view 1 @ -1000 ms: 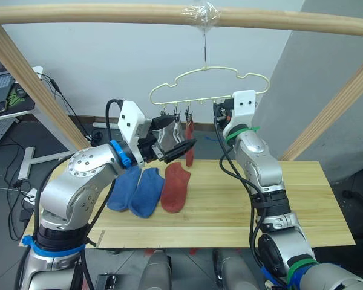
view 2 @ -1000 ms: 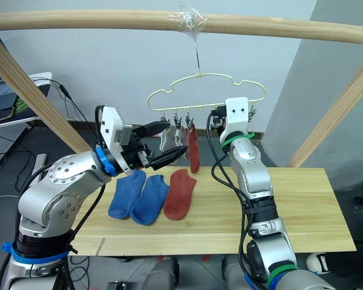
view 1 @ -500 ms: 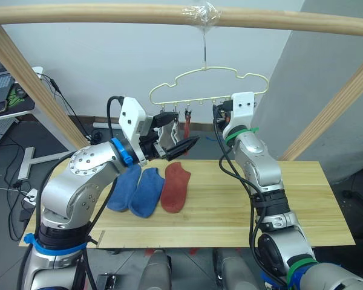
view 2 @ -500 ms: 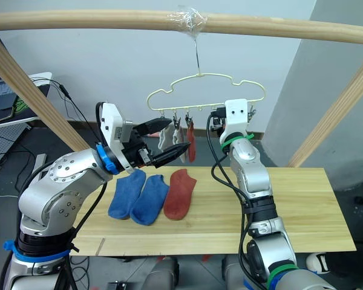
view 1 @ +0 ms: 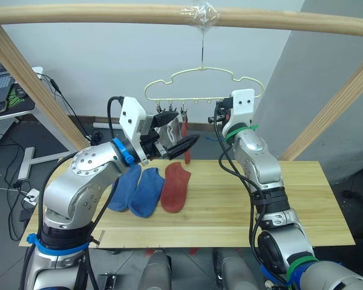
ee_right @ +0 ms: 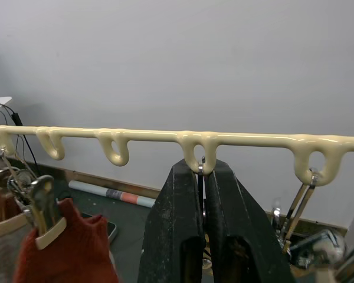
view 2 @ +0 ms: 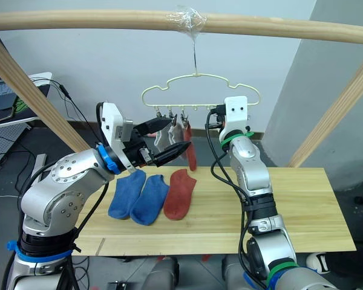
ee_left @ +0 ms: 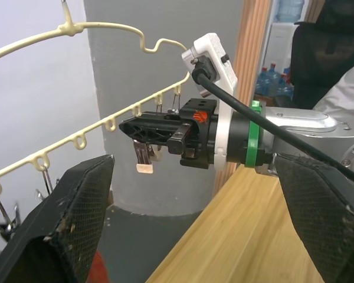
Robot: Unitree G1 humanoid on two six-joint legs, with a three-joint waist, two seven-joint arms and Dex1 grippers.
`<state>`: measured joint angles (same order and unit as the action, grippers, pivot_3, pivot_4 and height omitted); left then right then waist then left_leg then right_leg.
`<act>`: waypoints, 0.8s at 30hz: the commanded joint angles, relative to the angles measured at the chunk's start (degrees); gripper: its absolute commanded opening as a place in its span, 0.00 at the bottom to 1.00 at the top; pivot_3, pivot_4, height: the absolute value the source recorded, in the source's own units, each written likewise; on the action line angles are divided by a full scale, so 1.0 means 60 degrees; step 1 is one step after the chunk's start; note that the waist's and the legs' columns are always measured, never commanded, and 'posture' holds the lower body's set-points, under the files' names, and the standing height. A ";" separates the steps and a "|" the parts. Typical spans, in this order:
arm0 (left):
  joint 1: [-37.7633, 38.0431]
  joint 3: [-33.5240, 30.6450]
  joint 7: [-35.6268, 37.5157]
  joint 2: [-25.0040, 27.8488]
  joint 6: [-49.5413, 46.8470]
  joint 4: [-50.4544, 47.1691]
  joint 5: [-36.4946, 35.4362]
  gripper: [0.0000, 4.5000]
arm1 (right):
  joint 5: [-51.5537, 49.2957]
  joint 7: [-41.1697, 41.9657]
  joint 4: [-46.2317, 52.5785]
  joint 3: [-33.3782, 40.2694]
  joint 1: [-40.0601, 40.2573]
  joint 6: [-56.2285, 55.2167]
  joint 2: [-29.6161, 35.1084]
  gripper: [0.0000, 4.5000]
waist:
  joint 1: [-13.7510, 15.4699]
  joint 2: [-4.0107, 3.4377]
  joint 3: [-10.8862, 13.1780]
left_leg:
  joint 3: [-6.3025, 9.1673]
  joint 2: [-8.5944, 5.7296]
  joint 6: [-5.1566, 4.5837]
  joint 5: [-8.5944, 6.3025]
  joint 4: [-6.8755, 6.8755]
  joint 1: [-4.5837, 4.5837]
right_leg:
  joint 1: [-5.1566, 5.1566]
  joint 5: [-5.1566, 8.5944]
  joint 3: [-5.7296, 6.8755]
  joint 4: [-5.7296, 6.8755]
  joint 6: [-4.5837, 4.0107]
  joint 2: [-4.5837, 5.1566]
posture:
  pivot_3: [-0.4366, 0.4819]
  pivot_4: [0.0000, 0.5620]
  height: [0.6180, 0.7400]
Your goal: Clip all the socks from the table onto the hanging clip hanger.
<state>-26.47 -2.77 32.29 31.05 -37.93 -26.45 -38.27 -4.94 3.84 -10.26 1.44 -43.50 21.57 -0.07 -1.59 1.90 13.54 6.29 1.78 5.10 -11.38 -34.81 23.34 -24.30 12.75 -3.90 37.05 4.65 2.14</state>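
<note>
plank table under a thick wooden pole frame, grey wall behind. two blue socks and a red sock lie flat side by side (touching). clip hanger carries a red sock and two grey socks. left gripper spread wide beside them, right gripper pressed together on a metal clip.

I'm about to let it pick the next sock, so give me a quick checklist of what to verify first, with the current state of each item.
1. Left gripper open and empty: ok.
2. Right gripper steadying the clip hanger, shut on a clip below a loop: ok.
3. Hung red sock clipped on: ok.
4. Hung grey socks' clips: cannot tell, behind the left gripper.
5. Socks left on the table, two blue socks and a red sock, lying uncovered: ok.
6. Free clips remaining: ok, some hang empty near the right gripper.
</note>
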 commanded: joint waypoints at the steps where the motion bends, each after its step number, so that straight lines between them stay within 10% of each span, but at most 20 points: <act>1: 0.0456 -0.0028 -0.0388 -0.0251 -0.0222 -0.0248 -0.0050 1.00 | -0.0321 0.0201 0.0514 0.0284 -0.0039 0.0148 0.0228 0.00 | -0.0002 -0.0003 -0.0001 | 0.0000 0.0000 0.0000 0.0000 0.0000 0.0000 | 0.0000 0.0000 -0.0001 -0.0002 0.0000 0.0000 | 0.60 0.35 1.00; 11: 0.2367 0.2316 -0.1628 -0.1331 0.2323 0.3743 0.3900 1.00 | -0.0735 0.0682 0.1834 0.0127 0.0125 0.2006 0.0703 0.00 | -0.0015 -0.0030 0.0004 | -0.0010 0.0000 -0.0002 -0.0001 0.0000 -0.0022 | 0.0015 0.0045 -0.0008 0.0000 -0.0022 -0.0002 | 0.51 0.38 1.00; 24: 0.0406 0.2509 -0.2601 -0.3402 0.4431 0.8708 0.5971 1.00 | -0.0602 0.0472 0.2712 0.0107 0.0405 0.2818 0.0754 0.00 | -0.0040 -0.0041 0.0010 | -0.0007 -0.0001 -0.0002 -0.0001 -0.0003 -0.0016 | 0.0013 0.0022 -0.0005 -0.0001 0.0030 -0.0001 | 0.46 0.40 1.00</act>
<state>-22.11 12.98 18.01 11.88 -13.19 23.63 -3.52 -8.27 7.05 3.10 1.95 -41.22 38.29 4.13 -1.83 1.65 13.60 6.27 1.77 5.09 -11.38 -34.84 23.27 -24.22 12.89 -3.91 37.04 4.87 2.13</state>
